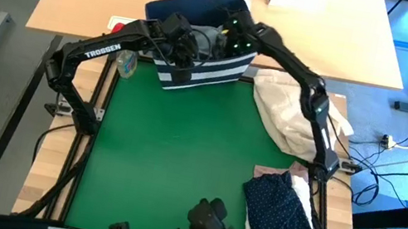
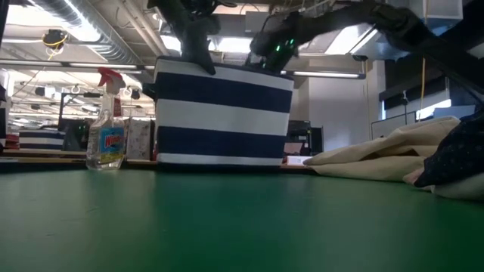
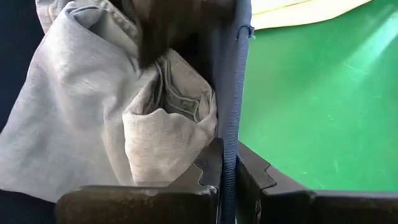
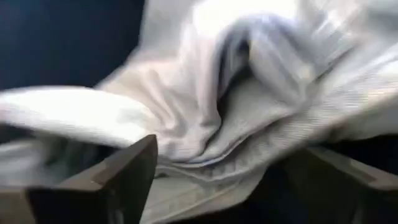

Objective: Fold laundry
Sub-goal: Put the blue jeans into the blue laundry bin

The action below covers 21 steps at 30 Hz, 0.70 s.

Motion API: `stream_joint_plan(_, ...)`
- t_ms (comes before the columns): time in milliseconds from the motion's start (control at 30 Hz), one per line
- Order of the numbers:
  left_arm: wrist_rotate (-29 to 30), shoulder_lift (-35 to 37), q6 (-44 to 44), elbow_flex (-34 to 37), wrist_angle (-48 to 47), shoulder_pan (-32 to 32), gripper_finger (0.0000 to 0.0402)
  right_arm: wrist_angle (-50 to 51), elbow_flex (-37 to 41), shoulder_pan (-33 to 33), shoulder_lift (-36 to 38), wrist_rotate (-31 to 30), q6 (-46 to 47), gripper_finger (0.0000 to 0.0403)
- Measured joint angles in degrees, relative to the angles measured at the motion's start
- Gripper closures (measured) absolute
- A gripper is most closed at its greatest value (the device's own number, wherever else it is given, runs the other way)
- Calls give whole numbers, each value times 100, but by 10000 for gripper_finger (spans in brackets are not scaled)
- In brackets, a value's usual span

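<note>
Reaching into the striped bin (image 1: 203,72) at the green mat's far edge.
Left gripper (image 3: 229,177) pinches the bin's rim; right gripper (image 4: 217,180), jaws wide, hovers over grey jeans (image 3: 93,112) inside.

The right wrist view is blurred: pale fabric (image 4: 249,93) fills it, and which garment it is cannot be told. In the high view the navy dotted shirt (image 1: 282,221) is cut off by the bottom edge
</note>
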<state>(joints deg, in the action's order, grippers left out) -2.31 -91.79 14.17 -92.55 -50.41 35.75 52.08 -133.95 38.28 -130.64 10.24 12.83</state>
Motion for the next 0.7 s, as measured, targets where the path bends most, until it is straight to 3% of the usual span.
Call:
stream_joint_plan(167,37,2,-15,0,1,-2,386,91,-107,-10,561,-137,-138,50)
stream_joint_plan(300,34,2,-13,0,4,-2,386,-848,-98,-102,681,-475,-331,59)
stream_joint_plan(500,19,2,-25,0,5,-2,386,-2117,-109,-123,154,-865,-735,111)
stream_joint_plan(700,5,2,-52,0,6,-17,386,-993,-99,52,-604,-968,-904,187)
